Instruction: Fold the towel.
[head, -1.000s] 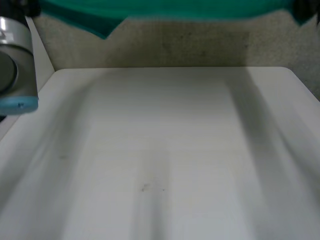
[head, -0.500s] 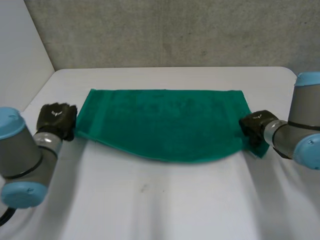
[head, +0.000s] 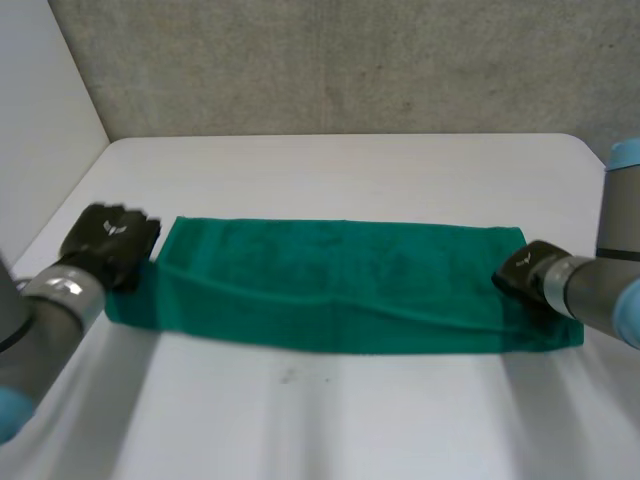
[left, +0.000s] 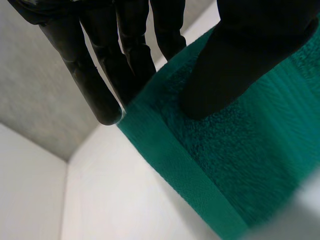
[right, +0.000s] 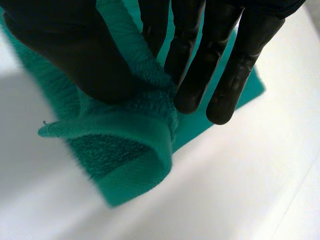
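Observation:
A green towel (head: 340, 285) lies as a long folded strip across the middle of the white table (head: 340, 160). My left hand (head: 110, 245) is at its left end; in the left wrist view its thumb (left: 235, 65) presses on top of the towel (left: 235, 145) and its fingers (left: 100, 75) reach under the edge, pinching it. My right hand (head: 525, 272) is at the right end; in the right wrist view the thumb (right: 75, 55) and fingers (right: 200, 60) pinch a bunched corner of the towel (right: 125, 145).
A grey wall (head: 330, 60) rises behind the table's far edge, and a white panel (head: 45, 150) stands at the left. Bare tabletop lies both in front of and behind the towel.
The towel was up at the frame's top edge, then came down onto the table. Both hands have since drawn it nearer, and it now lies as a narrower folded strip.

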